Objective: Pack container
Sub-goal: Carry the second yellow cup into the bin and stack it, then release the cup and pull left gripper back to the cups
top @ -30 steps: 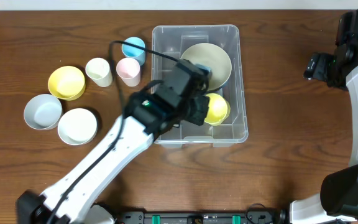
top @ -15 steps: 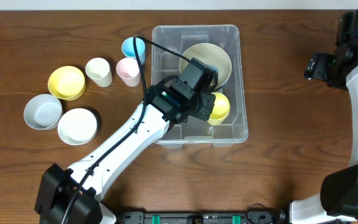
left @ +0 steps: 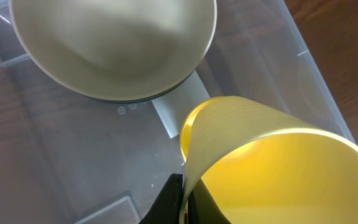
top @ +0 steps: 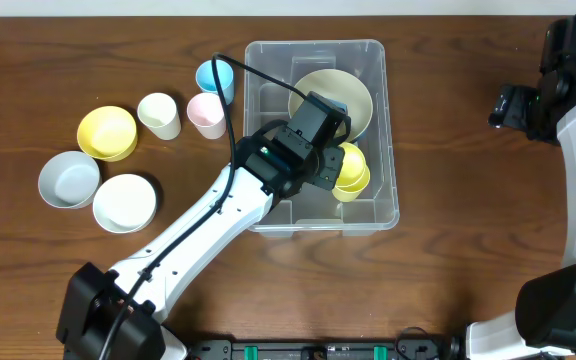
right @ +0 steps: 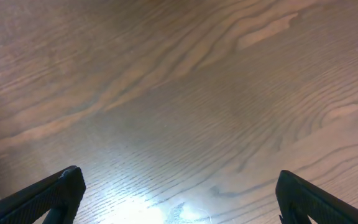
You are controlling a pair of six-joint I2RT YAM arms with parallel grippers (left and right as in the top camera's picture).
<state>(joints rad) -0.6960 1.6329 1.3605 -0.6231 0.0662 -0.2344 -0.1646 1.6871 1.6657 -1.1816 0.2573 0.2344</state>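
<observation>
Container [top: 268,70]: centre of overhead frame, long axis running top to bottom.
Left gripper [top: 326,165]: nearer arm, inside container's lower right, clamped on yellow cup [top: 352,168], just below pale bowl [top: 343,95].
Right gripper [top: 513,105]: far right edge, spread wide, empty.

the overhead camera looks straight down from high up, taking in most of the table [top: 448,290]. the left wrist camera peers close into the container [left: 73,155], shared with overhead. the right wrist camera faces only the table's wood, close up.
</observation>
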